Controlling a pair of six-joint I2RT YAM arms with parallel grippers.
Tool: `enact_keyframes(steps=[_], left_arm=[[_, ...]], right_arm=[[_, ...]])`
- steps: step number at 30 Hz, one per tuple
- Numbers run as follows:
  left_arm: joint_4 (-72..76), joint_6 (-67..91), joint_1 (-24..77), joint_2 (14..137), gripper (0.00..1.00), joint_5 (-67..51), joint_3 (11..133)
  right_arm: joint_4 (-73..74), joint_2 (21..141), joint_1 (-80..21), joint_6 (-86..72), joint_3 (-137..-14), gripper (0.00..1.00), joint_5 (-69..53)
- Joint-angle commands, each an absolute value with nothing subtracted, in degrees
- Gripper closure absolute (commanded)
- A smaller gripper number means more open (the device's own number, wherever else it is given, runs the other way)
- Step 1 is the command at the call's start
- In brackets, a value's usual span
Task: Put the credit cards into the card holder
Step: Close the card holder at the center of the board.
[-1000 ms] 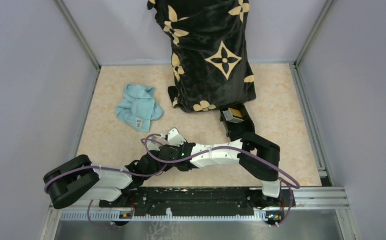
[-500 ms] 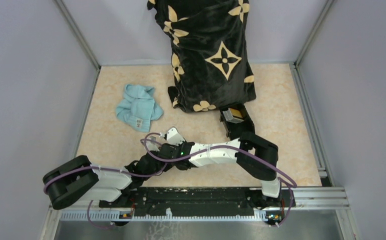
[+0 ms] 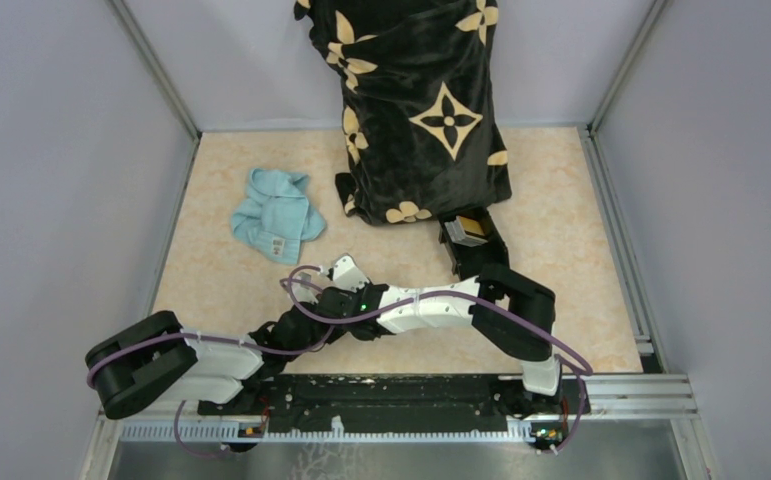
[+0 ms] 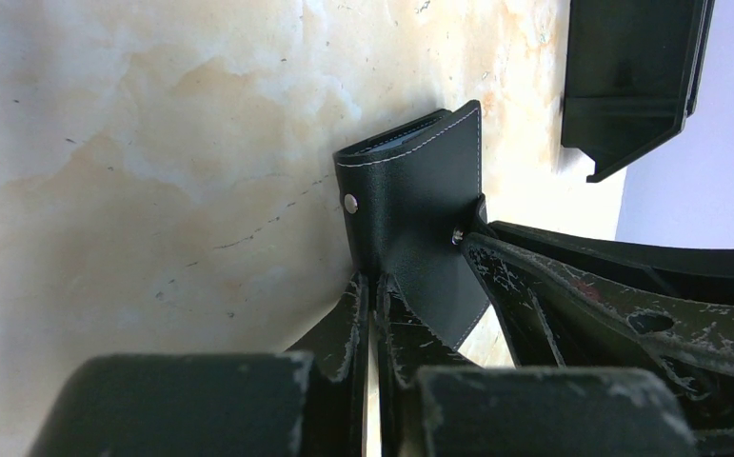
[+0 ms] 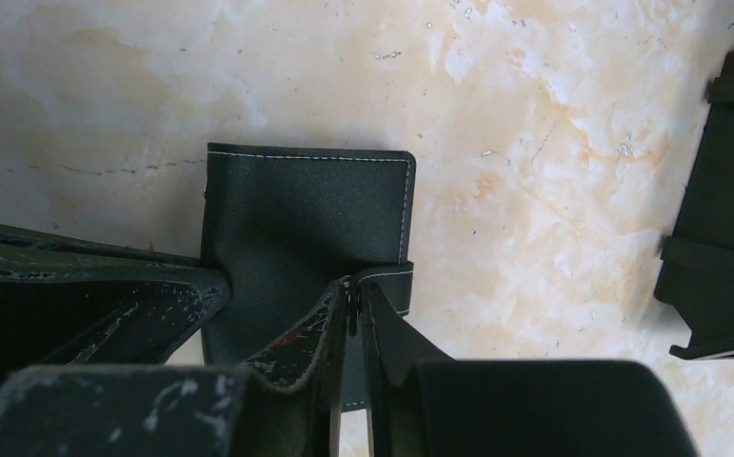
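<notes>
The card holder (image 4: 418,205), a small black stitched wallet, stands on edge on the table, held between both grippers. My left gripper (image 4: 373,288) is shut on its lower edge next to a snap stud. My right gripper (image 5: 352,293) is shut on the holder's strap tab (image 5: 388,286), and the holder's body (image 5: 301,214) lies just ahead of it. In the top view the two grippers meet, the left (image 3: 306,310) and the right (image 3: 333,295), and they hide the holder. Orange-gold credit cards (image 3: 469,229) sit in the rigid black box (image 3: 473,245). No light blue card shows.
A black fabric with gold flower patterns (image 3: 421,110) hangs at the back centre. A crumpled light blue cloth (image 3: 275,215) lies at the back left. The black slotted box also shows in the left wrist view (image 4: 629,81) and in the right wrist view (image 5: 724,200).
The right arm's forearm has shifted slightly to the left. Both grippers keep their hold on the card holder.
</notes>
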State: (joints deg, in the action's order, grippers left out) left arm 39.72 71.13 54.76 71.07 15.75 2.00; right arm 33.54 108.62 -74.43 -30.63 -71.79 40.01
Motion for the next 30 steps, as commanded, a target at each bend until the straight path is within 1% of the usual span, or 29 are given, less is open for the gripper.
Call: enact_keyframes(steps=[1, 9, 30], left_arm=[[37.51, 70.04, 54.71, 70.93, 0.99, 16.09, 0.41], [37.62, 70.20, 54.67, 70.69, 0.99, 15.88, 0.09], [37.62, 70.31, 54.68, 70.35, 0.99, 15.73, -0.01]], right_arm=[[34.83, 108.59, -74.26, -31.28, -73.65, 0.87, 40.45], [35.05, 108.35, -74.40, -31.44, -74.16, 0.82, 40.55], [36.98, 107.62, -75.85, -31.26, -76.70, 0.81, 41.36]])
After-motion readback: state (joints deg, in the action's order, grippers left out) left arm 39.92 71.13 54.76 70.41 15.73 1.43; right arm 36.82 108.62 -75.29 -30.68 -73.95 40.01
